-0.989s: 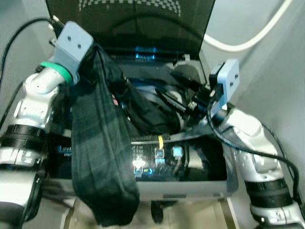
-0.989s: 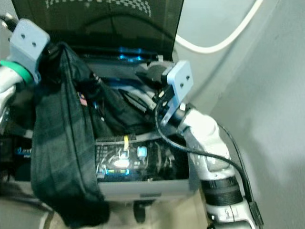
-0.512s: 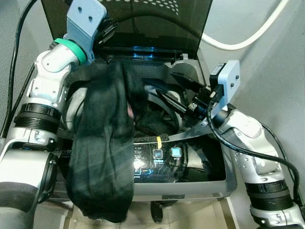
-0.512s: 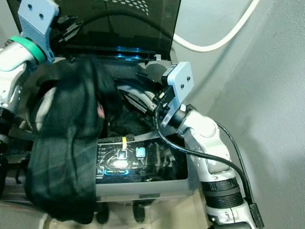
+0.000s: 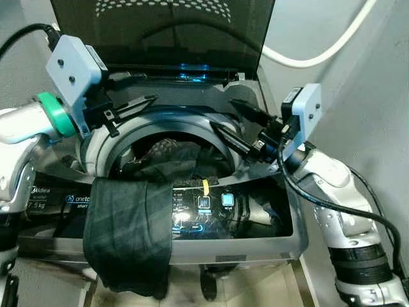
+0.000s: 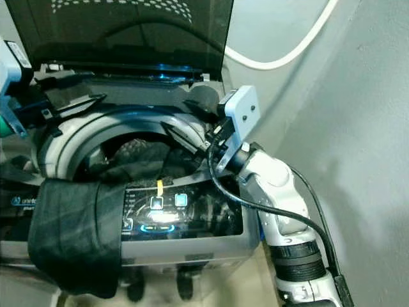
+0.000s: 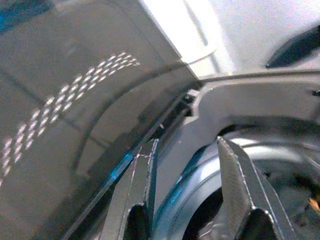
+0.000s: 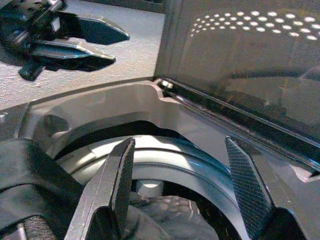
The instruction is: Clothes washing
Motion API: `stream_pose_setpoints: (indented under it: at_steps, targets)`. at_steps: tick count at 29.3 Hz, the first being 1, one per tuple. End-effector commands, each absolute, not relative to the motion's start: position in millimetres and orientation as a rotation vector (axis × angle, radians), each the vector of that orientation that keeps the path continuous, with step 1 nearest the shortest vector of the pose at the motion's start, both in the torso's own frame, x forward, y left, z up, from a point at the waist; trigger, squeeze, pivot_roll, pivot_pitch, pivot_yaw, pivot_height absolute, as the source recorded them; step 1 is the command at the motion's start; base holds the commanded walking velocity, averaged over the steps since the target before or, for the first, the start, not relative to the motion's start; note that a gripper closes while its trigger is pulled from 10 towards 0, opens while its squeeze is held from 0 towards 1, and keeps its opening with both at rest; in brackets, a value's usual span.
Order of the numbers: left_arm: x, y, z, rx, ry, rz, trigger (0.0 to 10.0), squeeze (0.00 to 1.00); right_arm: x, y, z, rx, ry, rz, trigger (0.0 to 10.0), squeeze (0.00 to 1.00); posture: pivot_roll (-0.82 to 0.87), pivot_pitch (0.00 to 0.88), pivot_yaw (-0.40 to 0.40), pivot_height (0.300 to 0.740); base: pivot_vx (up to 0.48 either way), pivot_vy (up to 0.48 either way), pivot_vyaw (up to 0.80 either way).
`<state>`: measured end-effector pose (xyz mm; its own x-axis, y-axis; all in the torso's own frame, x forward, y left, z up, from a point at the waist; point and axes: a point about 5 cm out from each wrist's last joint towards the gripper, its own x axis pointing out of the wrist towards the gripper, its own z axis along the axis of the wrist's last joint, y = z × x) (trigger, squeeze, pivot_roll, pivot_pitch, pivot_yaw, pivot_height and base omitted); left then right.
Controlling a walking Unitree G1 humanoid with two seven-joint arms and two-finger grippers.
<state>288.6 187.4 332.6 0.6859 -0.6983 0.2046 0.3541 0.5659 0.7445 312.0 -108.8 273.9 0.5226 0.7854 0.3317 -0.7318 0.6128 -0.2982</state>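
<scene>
A dark plaid garment (image 5: 128,233) hangs over the front left edge of the open top-loading washer (image 5: 281,236). Its upper end trails into the drum (image 5: 160,125), where more dark clothes (image 5: 167,153) lie. My left gripper (image 5: 148,88) hovers open above the drum's back left rim, holding nothing; the left wrist view shows its empty fingers (image 7: 240,175) over the rim. My right gripper (image 5: 222,113) is open over the drum's right rim, also empty. In the right wrist view its fingers (image 8: 120,180) frame the drum, with dark cloth (image 8: 30,170) near one edge.
The dark tinted lid (image 5: 160,32) stands upright behind the drum. A lit control panel (image 5: 204,204) runs along the washer's front. A white hose (image 5: 313,59) curves along the wall at the back right. Grey walls close in on both sides.
My left gripper has let go of the plaid garment and pulled back to the left. The garment has dropped from being held up to hanging over the washer's front edge. The right arm barely moved.
</scene>
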Motion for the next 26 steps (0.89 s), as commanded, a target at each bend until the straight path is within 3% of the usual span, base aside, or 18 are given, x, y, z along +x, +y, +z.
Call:
stream_pose_setpoints:
  at_steps: [1, 6, 14, 26]
  targets:
    - [282.2, 178.1, 328.3, 0.805, -0.545, -0.643, 10.0, 0.0, 311.4, -107.6, 272.3, -0.129, -0.461, 0.923, 10.0, 0.0, 0.14, 0.121, 0.007, 0.74, 0.0, 0.0, 0.0]
    - [249.2, 161.1, 301.9, 0.617, -0.38, -0.804, 10.0, 0.0, 312.9, -103.2, 271.9, -0.124, -0.458, 0.944, 10.0, 0.0, 0.16, 0.121, -0.008, 0.74, 0.0, 0.0, 0.0]
    - [216.3, 180.6, 274.9, 0.592, -0.131, -0.916, 10.0, 0.0, 315.0, -102.7, 271.8, -0.132, -0.449, 0.962, 10.0, 0.0, 0.17, 0.138, -0.023, 0.74, 0.0, 0.0, 0.0]
    - [202.2, 175.9, 252.8, 0.445, -0.027, -0.943, 10.0, 0.0, 315.3, -100.8, 270.7, -0.13, -0.447, 0.97, 10.0, 0.0, 0.17, 0.139, -0.021, 0.74, 0.0, 0.0, 0.0]
